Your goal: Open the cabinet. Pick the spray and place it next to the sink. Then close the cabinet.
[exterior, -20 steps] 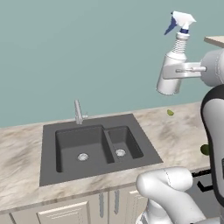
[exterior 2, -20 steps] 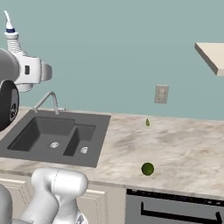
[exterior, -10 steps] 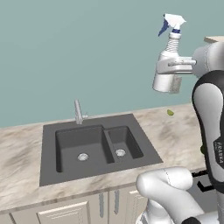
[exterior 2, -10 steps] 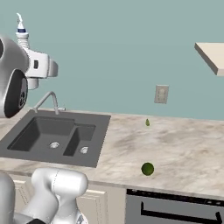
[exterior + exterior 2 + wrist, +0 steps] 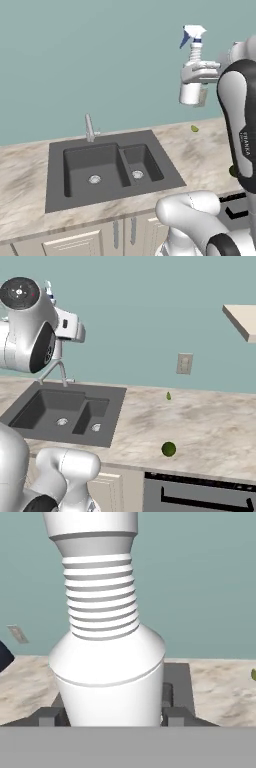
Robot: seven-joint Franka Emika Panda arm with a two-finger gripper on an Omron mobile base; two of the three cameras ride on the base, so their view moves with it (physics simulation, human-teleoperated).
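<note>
you've got the spray [image 5: 192, 75] clamped in the gripper [image 5: 199, 85], carried upright and high in the air; in the hand view its ribbed neck [image 5: 101, 597] rises straight up from between the two dark fingertips [image 5: 49, 716], which press on the body at either side. so the pick looks done, and the bottle is out of the cabinet.

what's left, as far as these frames show: the placing and the closing. the sink [image 5: 107, 167] lies well below the gripper and off to its side, with the faucet [image 5: 89, 128] at its back edge. bare counter [image 5: 200, 155] sits almost straight under the tool, just beside the sink's small bowl, so that patch looks like the natural landing spot. expect a long descent with the bottle kept upright.

mind the small green things on the counter: one by the wall [image 5: 168, 396], one nearer the front edge [image 5: 169, 449]. a pale panel edge [image 5: 239, 318] shows up high, well away from the tool; whether it's the cabinet door you can't tell.
</note>
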